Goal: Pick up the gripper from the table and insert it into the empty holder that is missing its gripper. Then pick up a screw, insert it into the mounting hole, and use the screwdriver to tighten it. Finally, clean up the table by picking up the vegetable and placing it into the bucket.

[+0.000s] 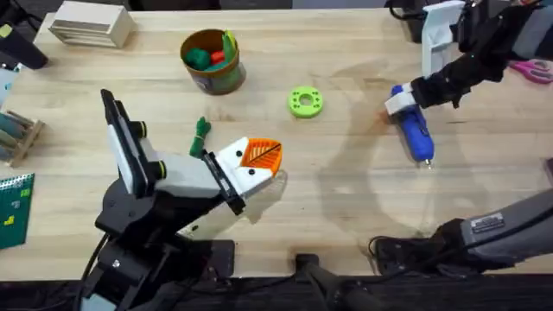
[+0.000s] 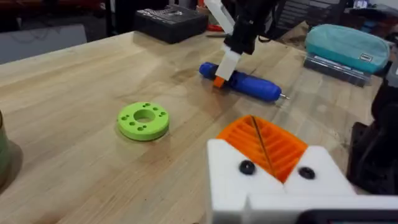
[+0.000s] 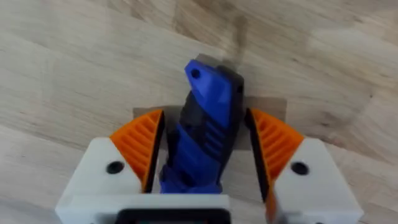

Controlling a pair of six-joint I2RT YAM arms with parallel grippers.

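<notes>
Heads up: your right gripper (image 3: 205, 168) has its orange pads straddling the blue pen-shaped screwdriver (image 1: 415, 130) lying on the light wooden table (image 1: 346, 199), not visibly squeezing yet, so it could roll away from the lime-green holed disc (image 1: 305, 102). Left gripper (image 1: 259, 160) sits pressed together near that disc. Plenty of bare wood between disc and screwdriver.

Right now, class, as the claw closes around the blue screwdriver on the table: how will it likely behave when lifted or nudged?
The screwdriver looks like rigid plastic, so probably stiff. Its rounded body lies flat on the table, so a nudge may roll it. The right claw straddles its ribbed section between orange pads, likely limiting slip.
</notes>
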